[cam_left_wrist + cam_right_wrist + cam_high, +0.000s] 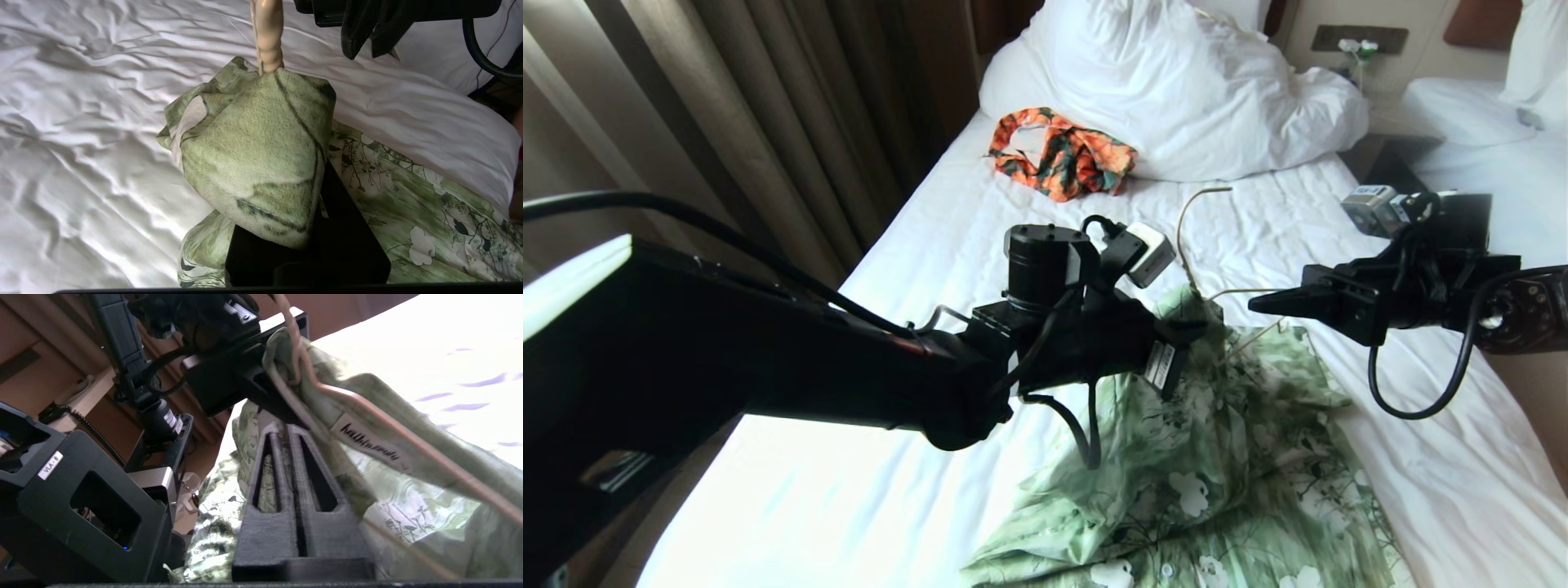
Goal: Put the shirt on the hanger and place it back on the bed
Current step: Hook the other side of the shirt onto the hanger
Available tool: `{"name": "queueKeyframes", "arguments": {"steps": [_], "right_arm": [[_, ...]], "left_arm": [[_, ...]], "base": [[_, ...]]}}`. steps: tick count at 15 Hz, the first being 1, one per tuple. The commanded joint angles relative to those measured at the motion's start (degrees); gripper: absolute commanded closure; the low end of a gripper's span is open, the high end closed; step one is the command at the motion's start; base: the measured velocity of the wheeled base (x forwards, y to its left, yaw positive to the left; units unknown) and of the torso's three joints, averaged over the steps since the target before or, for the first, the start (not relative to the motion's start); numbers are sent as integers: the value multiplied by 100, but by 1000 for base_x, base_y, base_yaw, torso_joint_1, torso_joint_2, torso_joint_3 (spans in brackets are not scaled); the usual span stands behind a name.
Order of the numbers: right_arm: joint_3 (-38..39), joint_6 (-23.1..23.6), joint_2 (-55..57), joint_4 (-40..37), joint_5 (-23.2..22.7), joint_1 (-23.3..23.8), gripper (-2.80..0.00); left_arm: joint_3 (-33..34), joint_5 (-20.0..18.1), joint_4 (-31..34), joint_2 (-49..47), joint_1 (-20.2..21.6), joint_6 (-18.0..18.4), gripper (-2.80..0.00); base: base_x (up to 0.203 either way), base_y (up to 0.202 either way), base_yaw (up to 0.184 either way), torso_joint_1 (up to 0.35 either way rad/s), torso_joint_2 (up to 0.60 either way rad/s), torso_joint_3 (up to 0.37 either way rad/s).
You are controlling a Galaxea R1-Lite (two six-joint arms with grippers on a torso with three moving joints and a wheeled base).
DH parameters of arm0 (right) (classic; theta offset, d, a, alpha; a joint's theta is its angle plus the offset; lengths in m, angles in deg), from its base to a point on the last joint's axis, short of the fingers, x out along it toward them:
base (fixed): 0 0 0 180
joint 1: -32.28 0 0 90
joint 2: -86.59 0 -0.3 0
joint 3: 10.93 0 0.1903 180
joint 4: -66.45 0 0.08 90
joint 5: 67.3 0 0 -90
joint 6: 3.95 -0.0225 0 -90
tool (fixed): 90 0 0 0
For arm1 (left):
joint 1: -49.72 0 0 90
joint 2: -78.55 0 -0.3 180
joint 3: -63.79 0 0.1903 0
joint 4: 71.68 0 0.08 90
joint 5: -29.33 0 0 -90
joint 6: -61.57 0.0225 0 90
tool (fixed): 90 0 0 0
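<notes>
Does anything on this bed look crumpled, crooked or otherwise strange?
Yes. The light green flowered shirt lies bunched in a heap on the white-sheeted bed, not spread flat, with the thin cream wire hanger poking out of its collar end. An orange-and-dark-green patterned garment is also crumpled beside the white pillow.

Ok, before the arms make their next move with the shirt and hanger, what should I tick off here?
1. Left gripper clamped on the shirt collar fabric: ok.
2. Hanger neck rising out of that bunched collar: ok.
3. Right gripper shut, holding nothing, beside the hanger wire: ok.
4. Hanger arms seated in both shoulders: not ok, one arm is bare outside the fabric.
5. Shirt spread neatly on the bed: not ok, it lies crumpled.
6. Orange garment away from the work area, near the pillow: ok.
</notes>
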Motion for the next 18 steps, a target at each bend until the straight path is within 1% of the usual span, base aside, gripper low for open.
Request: {"name": "queueKeyframes", "arguments": {"steps": [1,2,5,6,7,8,9,10,11,12,14,15,17,18], "right_arm": [[5,4,-36,10,-43,-21,-280],[-6,-31,-76,-20,-43,-29,-280],[14,-368,-238,-30,-43,-12,-280],[24,-558,-397,-37,-43,-8,-280],[41,-903,-561,-33,39,-19,-280],[52,-1290,-710,-23,457,-28,-280],[70,-1495,-836,-16,749,-18,-280],[133,-1602,-962,-17,954,33,-280],[257,-1652,-1121,-20,1058,137,-280],[338,-1744,-1263,-31,1104,217,0],[389,-2495,-1518,-42,1249,413,0],[393,-2680,-1582,-102,1480,453,0],[335,-2694,-1707,-1001,2176,457,0],[316,-2501,-1723,-1430,2582,454,0]], "left_arm": [[59,-9,-14,146,-3,10,0],[118,-10,-14,197,-3,4,0],[316,-18,-7,334,-29,-54,0],[461,-18,-12,442,-55,-68,0],[606,-19,-16,550,-78,-97,0],[760,-19,-21,706,-101,-161,0],[915,-18,-22,876,-115,-214,0],[1097,-18,-19,1094,-122,-270,0],[1280,-18,-16,1306,-125,-312,0],[1422,-14,-15,1465,-121,-331,0],[1693,-10,-21,1667,-109,-347,0],[1743,-2,-23,1733,-109,-354,0],[1779,26,-32,1767,-74,-356,0],[1766,101,-32,1781,-57,-356,0]], "base": [[0,0,0,0,0,0],[0,0,0,0,0,0],[0,0,0,0,0,0],[0,0,0,0,0,0],[0,0,0,0,0,0],[0,0,0,0,0,0],[0,0,0,0,0,0],[0,0,0,0,0,0],[0,0,0,0,0,0],[0,0,0,0,0,0],[0,0,0,0,0,0],[0,0,0,0,0,0],[0,0,0,0,0,0],[0,0,0,0,0,0]]}}
